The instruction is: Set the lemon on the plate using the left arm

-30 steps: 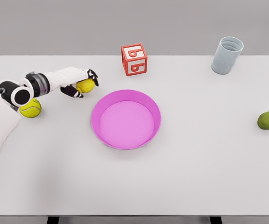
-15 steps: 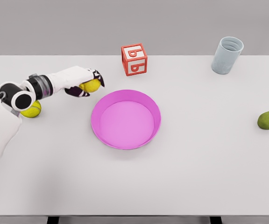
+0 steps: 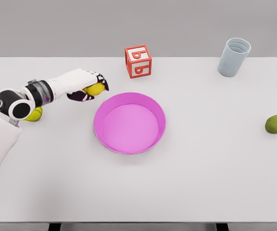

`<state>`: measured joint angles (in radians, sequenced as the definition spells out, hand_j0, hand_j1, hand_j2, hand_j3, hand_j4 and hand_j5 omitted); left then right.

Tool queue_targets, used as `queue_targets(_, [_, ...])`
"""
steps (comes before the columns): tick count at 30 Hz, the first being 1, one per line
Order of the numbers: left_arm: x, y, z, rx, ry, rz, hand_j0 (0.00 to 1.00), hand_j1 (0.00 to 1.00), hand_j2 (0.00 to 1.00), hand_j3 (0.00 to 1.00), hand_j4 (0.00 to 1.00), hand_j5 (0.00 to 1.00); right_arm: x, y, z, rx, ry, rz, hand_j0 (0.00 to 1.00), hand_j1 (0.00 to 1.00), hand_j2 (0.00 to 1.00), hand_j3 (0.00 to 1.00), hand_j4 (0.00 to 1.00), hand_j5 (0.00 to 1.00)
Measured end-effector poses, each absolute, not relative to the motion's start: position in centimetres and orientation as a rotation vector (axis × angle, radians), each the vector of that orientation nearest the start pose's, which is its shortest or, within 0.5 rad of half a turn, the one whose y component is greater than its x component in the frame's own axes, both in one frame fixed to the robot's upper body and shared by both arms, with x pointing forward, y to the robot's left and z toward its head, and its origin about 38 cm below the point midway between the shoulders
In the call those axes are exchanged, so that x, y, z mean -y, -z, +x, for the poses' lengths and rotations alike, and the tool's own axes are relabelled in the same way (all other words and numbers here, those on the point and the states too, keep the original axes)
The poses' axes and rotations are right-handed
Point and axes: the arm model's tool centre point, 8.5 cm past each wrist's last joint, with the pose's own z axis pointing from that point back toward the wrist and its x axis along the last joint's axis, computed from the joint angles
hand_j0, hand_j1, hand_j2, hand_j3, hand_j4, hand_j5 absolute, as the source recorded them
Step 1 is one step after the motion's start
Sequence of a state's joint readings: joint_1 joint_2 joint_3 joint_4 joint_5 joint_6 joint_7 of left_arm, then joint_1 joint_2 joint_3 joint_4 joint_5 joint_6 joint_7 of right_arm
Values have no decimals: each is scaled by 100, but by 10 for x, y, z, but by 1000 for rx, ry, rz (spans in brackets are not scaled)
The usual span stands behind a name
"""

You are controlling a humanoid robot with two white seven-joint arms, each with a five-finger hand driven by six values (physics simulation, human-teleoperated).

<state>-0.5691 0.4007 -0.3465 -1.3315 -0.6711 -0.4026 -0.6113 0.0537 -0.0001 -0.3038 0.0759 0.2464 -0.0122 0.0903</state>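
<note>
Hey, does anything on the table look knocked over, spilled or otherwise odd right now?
Nothing stands out. The cup and block are upright, the plate sits flat, and the left hand holds the lemon.

One plate (image 3: 129, 98), pink. One lemon (image 3: 95, 89). One tennis ball (image 3: 34, 114), partly hidden. One lettered block (image 3: 138, 61). One cup (image 3: 233, 57), pale blue. One pear (image 3: 275, 123). One table (image 3: 215, 183). One hand (image 3: 83, 83) in view.

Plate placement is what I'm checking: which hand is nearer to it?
Left. The left hand holds the lemon just left of the plate; the right hand is out of view.
</note>
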Motion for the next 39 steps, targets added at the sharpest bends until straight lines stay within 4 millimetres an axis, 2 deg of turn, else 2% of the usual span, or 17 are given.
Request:
queue_targets(26, [-213, -193, 449, 1523, 1836, 469, 59, 59, 59, 59, 59, 59, 256, 258, -58, -109, 68, 22, 100, 100, 100, 100, 100, 100])
queue_targets(39, [-202, -190, 432, 1559, 1859, 447, 59, 59, 59, 59, 59, 59, 256, 258, -58, -109, 68, 22, 100, 100, 100, 100, 100, 100])
